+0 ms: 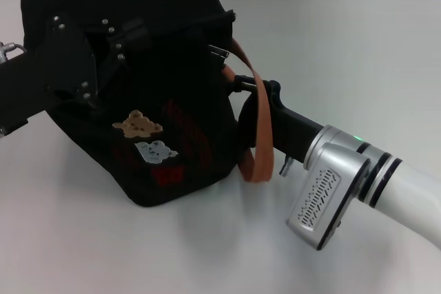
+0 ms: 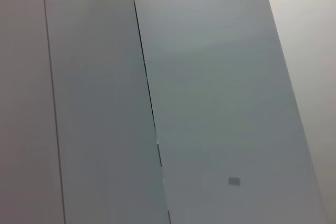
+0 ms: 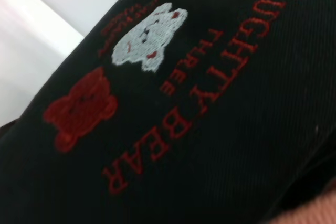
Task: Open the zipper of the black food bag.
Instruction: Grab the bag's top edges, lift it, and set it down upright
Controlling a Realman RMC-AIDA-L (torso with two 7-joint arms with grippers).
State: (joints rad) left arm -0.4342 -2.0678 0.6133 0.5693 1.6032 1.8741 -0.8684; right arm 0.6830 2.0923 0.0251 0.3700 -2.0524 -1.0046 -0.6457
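Red embroidered lettering on the black food bag is reading "NAUGHTY BEAR" with a smaller "THREE" beside it, next to tan, white and red bear patches on ribbed fabric. The boxy bag is sitting tilted at the centre left of the head frame on the white counter, its orange-brown webbing handle drooping. My right gripper is reaching against the bag's right edge, near the silver pull tab; I cannot tell its opening. My left gripper is at the bag's top; its opening is hidden too.
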